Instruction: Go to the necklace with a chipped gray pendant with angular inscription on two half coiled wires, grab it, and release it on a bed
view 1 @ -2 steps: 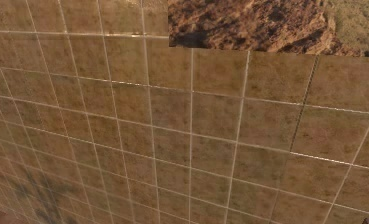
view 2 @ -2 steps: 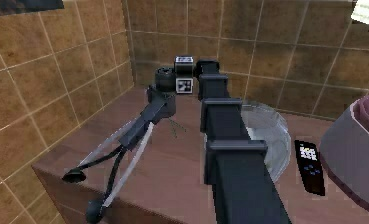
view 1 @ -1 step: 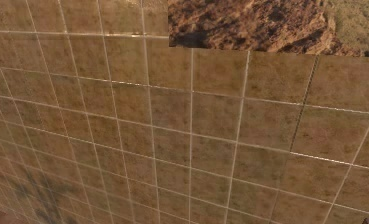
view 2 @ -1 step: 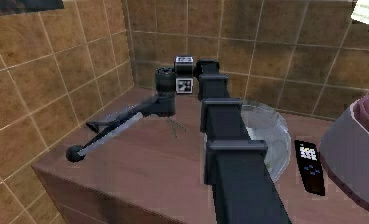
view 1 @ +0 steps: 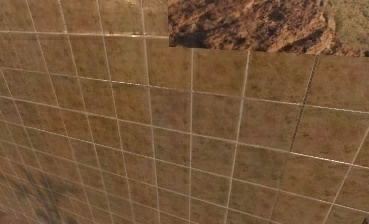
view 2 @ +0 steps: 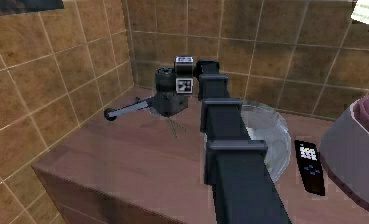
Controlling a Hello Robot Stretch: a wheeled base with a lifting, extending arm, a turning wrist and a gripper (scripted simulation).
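In the forward view a tiled wall [view 1: 112, 130] stands close ahead, with a rocky-looking picture [view 1: 262, 25] at the top right.

In the arm side view, the same tiling backs a brown worktop [view 2: 112, 165] set into a corner. Over its far left part two thin fingers [view 2: 127, 109] point toward the left wall, low above the wood. Just right of them, under the dark body of the jaws, a few thin dark strands [view 2: 170, 124] lie on the worktop. They may be the necklace's wires, but no gray pendant can be made out, so that is only a guess. Whether the jaws hold anything cannot be told. The arm [view 2: 227, 130] runs back from there to the bottom edge. Beside it on the right sits a clear glass dish [view 2: 277, 120], then a black remote [view 2: 310, 165], then a pale rounded object [view 2: 354, 140] at the edge.

The step in hand looks like the grab. To do it well, the fingers should come down on the strands' thickest part rather than a loose wire. The lift should then go straight up before the arm draws in, so that nothing drags into the dish. With walls this near, the base should not turn until the arm is drawn in.
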